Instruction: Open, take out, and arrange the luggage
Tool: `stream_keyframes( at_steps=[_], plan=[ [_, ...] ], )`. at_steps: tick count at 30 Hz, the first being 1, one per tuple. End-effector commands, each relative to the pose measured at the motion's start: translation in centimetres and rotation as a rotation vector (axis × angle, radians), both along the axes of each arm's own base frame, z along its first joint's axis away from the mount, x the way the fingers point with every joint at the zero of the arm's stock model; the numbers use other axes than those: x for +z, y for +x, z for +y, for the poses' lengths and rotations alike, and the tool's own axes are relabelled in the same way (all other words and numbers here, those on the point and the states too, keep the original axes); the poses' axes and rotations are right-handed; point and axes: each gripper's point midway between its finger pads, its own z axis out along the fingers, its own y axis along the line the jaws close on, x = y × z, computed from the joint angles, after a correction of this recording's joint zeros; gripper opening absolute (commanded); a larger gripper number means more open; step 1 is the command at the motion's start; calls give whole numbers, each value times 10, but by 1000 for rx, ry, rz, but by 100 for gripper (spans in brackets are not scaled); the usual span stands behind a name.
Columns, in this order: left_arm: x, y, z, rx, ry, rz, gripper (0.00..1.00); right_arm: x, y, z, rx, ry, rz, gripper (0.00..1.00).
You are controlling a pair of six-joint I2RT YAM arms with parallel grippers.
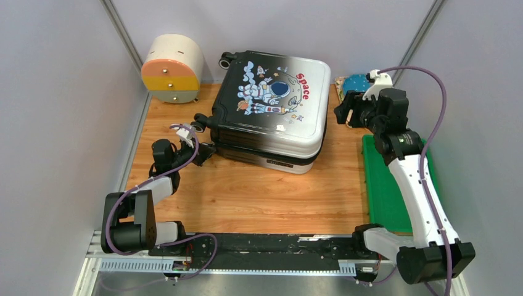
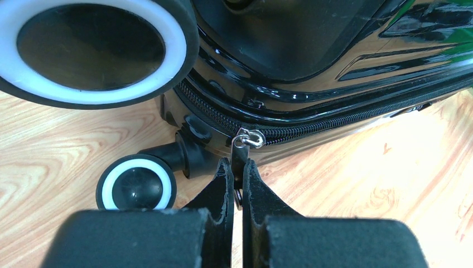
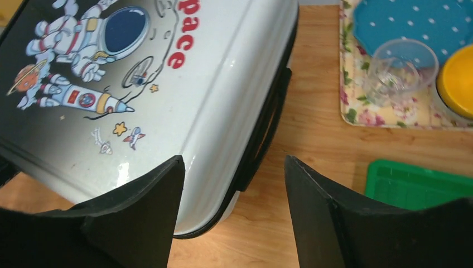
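The luggage (image 1: 271, 111) lies flat on the wooden surface (image 1: 259, 197), toward the far middle. Its printed shell faces up, with the astronaut, the rockets and the red "Space" showing. The shell fades from black at the left to white at the right, and its two halves lie together, one on the other. The black wheels are at its left end. In the left wrist view one wheel (image 2: 89, 50) fills the upper left corner and another wheel (image 2: 136, 187) sits low, just above the wood.

The left gripper (image 2: 237, 167) is down at the near-left corner of the luggage. Its jaws are pinched together on the small metal zipper pull (image 2: 241, 148), which hangs from the slider on the black zip line between the two halves. From above, that left gripper (image 1: 200, 151) sits right against the corner, beside the wheels.

The right gripper (image 3: 231, 162) hangs over the white right edge of the luggage with its jaws spread wide and nothing between them. In the top view it (image 1: 348, 114) is just beside the right side of the case.

A round cream box (image 1: 172, 68) with orange and yellow drawers stands at the far left. A green tray (image 1: 385, 191) lies along the right side. Beyond it is a flowered tray (image 3: 351, 106) carrying a clear cup (image 3: 399, 70) and a blue dotted plate (image 3: 424, 22).
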Motion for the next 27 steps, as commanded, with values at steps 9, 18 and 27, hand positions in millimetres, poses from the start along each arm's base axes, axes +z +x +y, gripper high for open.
stream_keyframes(
  at_steps=[9,18,27],
  plan=[
    [29,13,9,39,24,-97,0,-138,37,-54,-345,63,410,52],
    [27,14,10,42,33,-88,0,-169,56,-13,-153,201,442,57],
    [25,16,11,52,27,-73,0,-203,67,2,-101,257,496,58]
  ],
)
